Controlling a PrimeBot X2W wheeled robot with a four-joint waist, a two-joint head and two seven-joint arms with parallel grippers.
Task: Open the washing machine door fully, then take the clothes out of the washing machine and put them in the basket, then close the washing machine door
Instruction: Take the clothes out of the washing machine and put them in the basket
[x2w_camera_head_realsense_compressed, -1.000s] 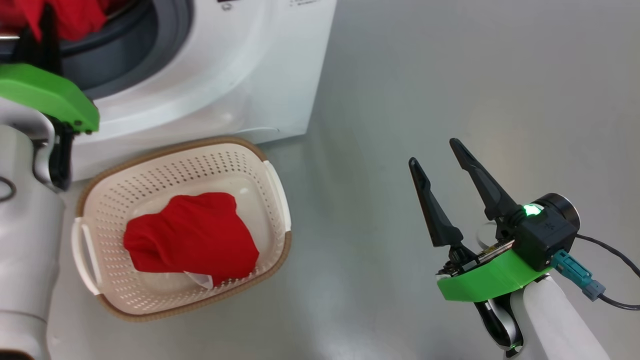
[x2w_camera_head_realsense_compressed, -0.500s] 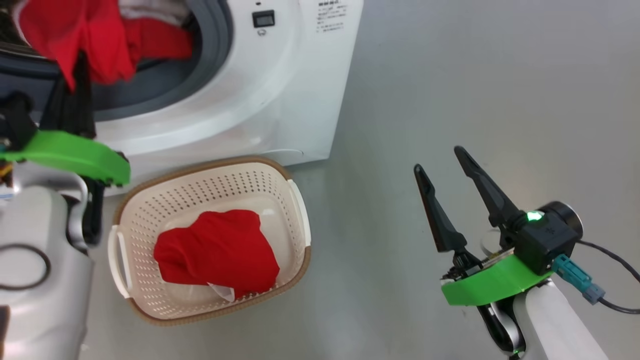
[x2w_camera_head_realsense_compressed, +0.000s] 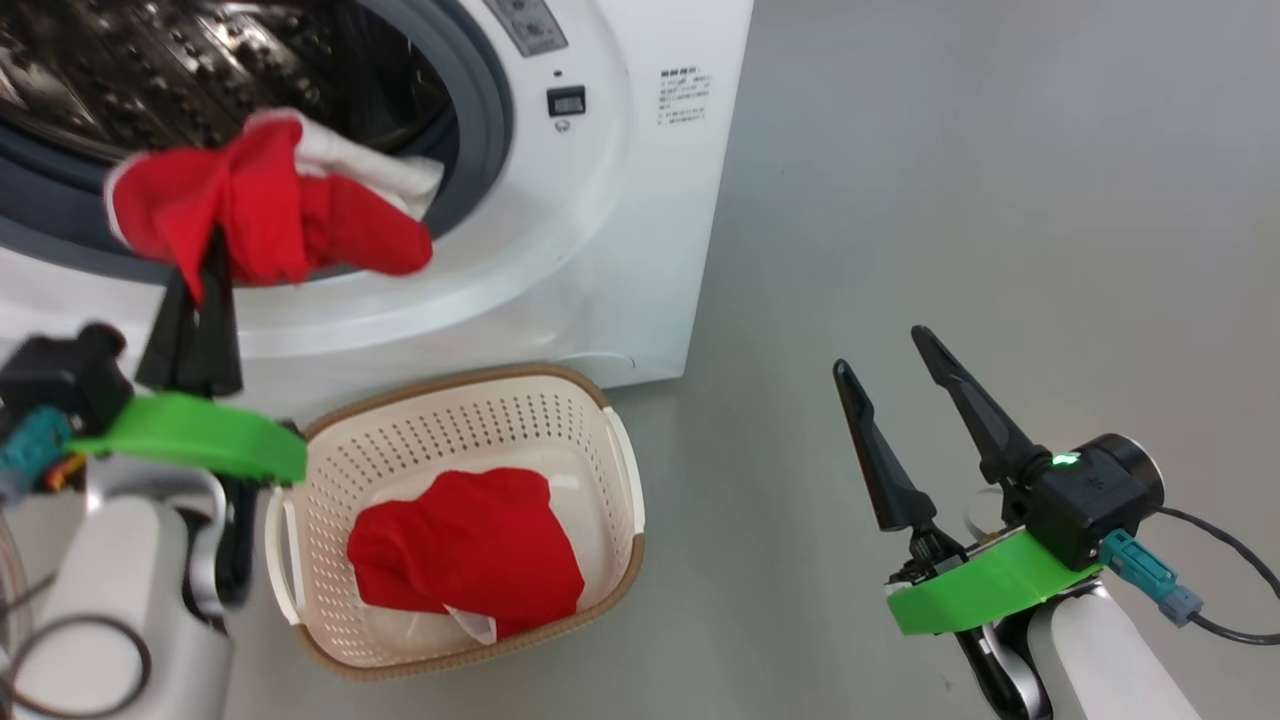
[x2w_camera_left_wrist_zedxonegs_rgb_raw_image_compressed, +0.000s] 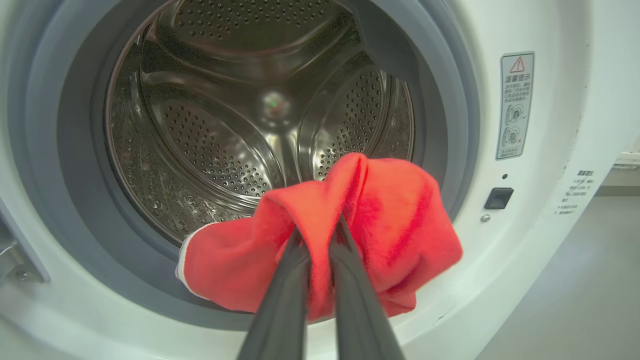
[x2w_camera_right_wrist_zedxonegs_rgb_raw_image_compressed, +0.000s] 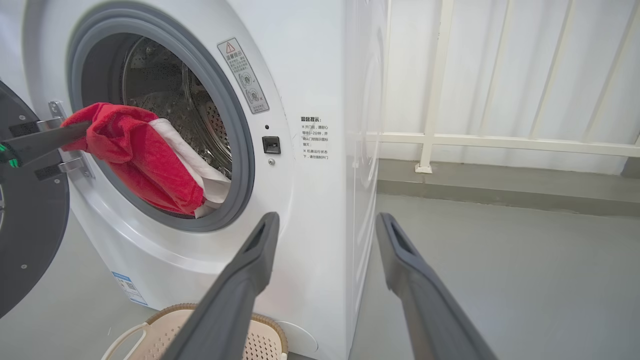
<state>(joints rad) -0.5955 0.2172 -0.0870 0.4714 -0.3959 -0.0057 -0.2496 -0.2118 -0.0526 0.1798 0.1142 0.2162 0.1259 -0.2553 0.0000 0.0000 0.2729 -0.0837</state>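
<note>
The left gripper (x2w_camera_left_wrist_zedxonegs_rgb_raw_image_compressed: 319, 239) has its two dark fingers pressed together on a fold of a red garment (x2w_camera_left_wrist_zedxonegs_rgb_raw_image_compressed: 395, 215), pinching it right at the mouth of the washing machine (x2w_camera_head_realsense_compressed: 630, 200), in the upper left of the head view. The cloth drapes down both sides of the fingertips, and a white-trimmed part trails back towards the grey gasket (x2w_camera_left_wrist_zedxonegs_rgb_raw_image_compressed: 60, 190). I'd guess it is gripped on a bunched ridge so the whole piece comes along instead of slipping free.

Behind it the steel drum (x2w_camera_left_wrist_zedxonegs_rgb_raw_image_compressed: 225, 125) shows bare perforated metal and no other cloth, though the garment hides the drum's lower front.

The basket (x2w_camera_head_realsense_compressed: 460, 420) sits on the grey floor (x2w_camera_head_realsense_compressed: 1000, 200) just in front of the machine, low in the centre of the head view and below the opening, which looks meant to keep the carry short. It already holds a second red garment (x2w_camera_head_realsense_compressed: 465, 550), crumpled in the middle with a white label poking out at its lower edge and room left around it.

The right gripper (x2w_camera_head_realsense_compressed: 880, 350) is spread wide and holds nothing. It waits at the lower right of the head view, well apart from the basket and out of the way.

The washing machine door (x2w_camera_right_wrist_zedxonegs_rgb_raw_image_compressed: 25, 225) stands swung open at the left edge of the right wrist view, clear of the opening.
</note>
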